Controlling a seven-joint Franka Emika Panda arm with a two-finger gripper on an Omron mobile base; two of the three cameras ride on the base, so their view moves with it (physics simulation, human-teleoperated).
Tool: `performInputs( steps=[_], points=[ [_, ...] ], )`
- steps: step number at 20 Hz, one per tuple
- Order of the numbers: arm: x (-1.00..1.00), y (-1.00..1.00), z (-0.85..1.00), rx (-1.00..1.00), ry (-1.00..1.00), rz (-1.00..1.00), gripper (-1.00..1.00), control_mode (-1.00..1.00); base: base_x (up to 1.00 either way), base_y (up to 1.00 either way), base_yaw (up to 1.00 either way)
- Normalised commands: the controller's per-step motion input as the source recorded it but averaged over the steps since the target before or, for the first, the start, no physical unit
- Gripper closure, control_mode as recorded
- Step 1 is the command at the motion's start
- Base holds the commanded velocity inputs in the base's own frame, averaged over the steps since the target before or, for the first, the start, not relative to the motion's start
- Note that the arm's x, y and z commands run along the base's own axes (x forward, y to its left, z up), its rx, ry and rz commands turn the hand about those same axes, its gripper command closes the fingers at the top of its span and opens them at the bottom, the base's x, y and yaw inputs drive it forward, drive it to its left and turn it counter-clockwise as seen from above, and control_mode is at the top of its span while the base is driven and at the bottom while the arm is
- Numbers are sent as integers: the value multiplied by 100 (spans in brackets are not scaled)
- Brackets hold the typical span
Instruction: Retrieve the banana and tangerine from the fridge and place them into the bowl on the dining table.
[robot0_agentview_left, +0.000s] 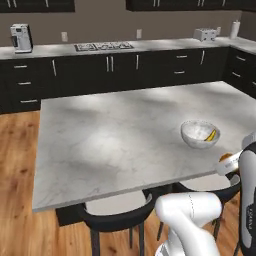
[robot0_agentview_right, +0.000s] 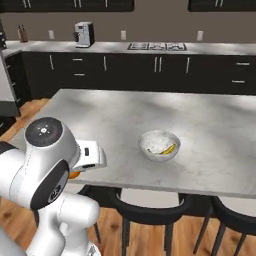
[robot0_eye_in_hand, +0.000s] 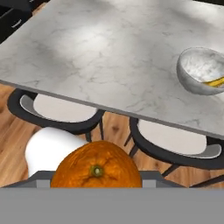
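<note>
Tangerine (robot0_eye_in_hand: 96, 171), round, dimpled orange skin with a green stem scar, sits clamped in the gripper (robot0_eye_in_hand: 96, 181) off the dining table (robot0_agentview_left: 125, 135) edge, above the dark chairs (robot0_eye_in_hand: 61, 111). We see the curved yellow banana (robot0_agentview_right: 169, 149) lying inside the marbled white bowl (robot0_agentview_right: 159, 145) on the matte marble top.

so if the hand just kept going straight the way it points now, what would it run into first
Probably the near edge of the dining table, left of the bowl. The hand holds the tangerine just short of that edge, though depth is hard to judge.
</note>
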Motion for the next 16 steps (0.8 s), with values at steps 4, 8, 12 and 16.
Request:
performInputs(
  steps=[4,8,12,16],
  points=[
    [0,0,0,0,0,0,100,100,100,-55,57],
    [0,0,0,0,0,0,100,100,91,-77,51],
    [0,0,0,0,0,0,100,100,13,-100,27],
    [0,0,0,0,0,0,100,100,19,-100,6]
  ],
)
